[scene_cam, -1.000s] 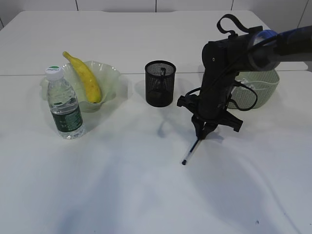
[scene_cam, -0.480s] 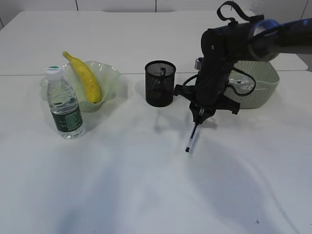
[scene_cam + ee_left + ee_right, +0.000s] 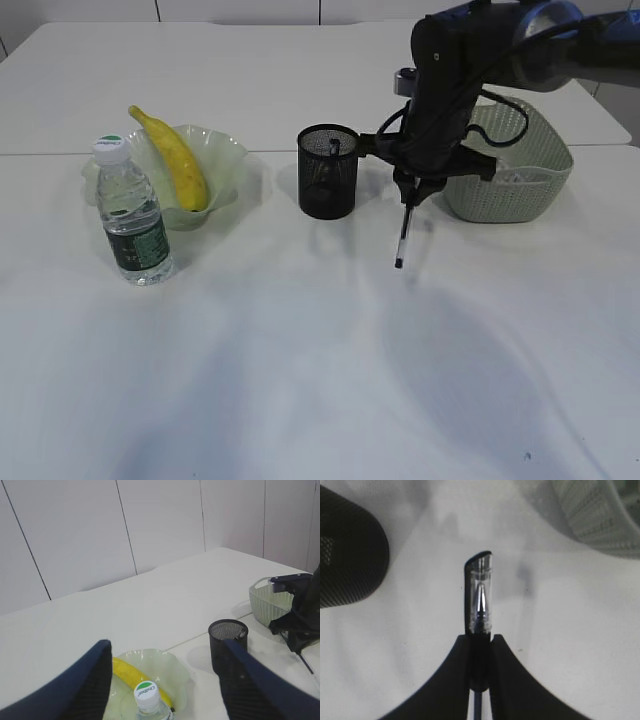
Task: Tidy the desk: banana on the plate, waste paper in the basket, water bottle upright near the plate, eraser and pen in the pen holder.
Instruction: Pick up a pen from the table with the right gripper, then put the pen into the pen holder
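Clear plastic water bottle (image 3: 133, 215) with white cap upright on white table (image 3: 300, 380), just in front of pale green wavy-edged glass plate (image 3: 222, 160). Yellow banana (image 3: 173, 158) lies in plate. Black mesh pen holder (image 3: 329, 171) mid-table; small item inside near rim, identity unclear. Right gripper (image 3: 412, 192) clamped on clear-barrelled black pen (image 3: 402, 236), pen hanging near vertical, clear of table, between holder and pale green woven plastic basket (image 3: 520, 165). Something pale inside basket, unclear. Left gripper (image 3: 162, 680) spread wide, holding nothing, high up, well short of plate.
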Robot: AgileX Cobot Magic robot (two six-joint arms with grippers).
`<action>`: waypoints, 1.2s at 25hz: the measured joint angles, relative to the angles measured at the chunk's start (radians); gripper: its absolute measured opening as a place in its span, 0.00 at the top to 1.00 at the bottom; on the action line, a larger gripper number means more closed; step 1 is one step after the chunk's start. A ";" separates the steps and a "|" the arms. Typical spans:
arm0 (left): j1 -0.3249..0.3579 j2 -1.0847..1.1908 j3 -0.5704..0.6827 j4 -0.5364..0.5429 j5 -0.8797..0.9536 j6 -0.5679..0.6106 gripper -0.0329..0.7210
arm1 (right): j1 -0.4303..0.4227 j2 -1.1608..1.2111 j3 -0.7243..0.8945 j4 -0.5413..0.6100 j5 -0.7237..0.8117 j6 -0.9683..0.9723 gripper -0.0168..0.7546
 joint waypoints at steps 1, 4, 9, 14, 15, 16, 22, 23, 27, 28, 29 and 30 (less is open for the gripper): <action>0.000 0.000 0.000 0.000 0.000 0.000 0.33 | 0.000 0.000 -0.012 -0.012 0.001 -0.004 0.90; 0.000 0.000 0.000 0.000 0.000 0.000 0.33 | 0.000 0.000 -0.052 -0.056 0.002 -0.013 0.90; 0.000 0.000 0.000 0.000 0.000 0.000 0.33 | 0.000 0.001 -0.124 -0.133 -0.002 -0.022 0.90; 0.000 0.000 0.000 0.000 0.000 0.000 0.33 | -0.002 0.001 -0.181 -0.192 -0.059 -0.028 0.90; 0.000 0.000 0.000 0.000 0.000 0.000 0.33 | -0.002 0.001 -0.185 -0.200 -0.077 -0.030 0.90; 0.000 0.000 0.000 0.000 0.000 0.000 0.33 | -0.002 0.001 -0.189 -0.204 -0.101 -0.031 0.90; 0.000 0.000 0.000 0.000 0.000 0.000 0.33 | -0.002 0.001 -0.192 -0.239 -0.208 -0.032 0.90; 0.000 0.000 0.000 0.000 0.000 0.000 0.33 | -0.002 0.001 -0.192 -0.255 -0.227 -0.032 0.90; 0.000 0.000 0.000 0.000 0.000 0.000 0.33 | -0.002 0.002 -0.192 -0.307 -0.281 -0.032 0.90; 0.000 0.000 0.000 0.000 0.000 0.000 0.33 | -0.002 0.002 -0.192 -0.314 -0.291 -0.032 0.90; 0.000 0.000 0.000 0.000 0.000 0.000 0.33 | -0.002 0.002 -0.192 -0.321 -0.303 -0.032 0.90; 0.000 0.000 0.000 0.000 0.000 0.000 0.33 | -0.002 0.002 -0.192 -0.331 -0.317 -0.033 0.90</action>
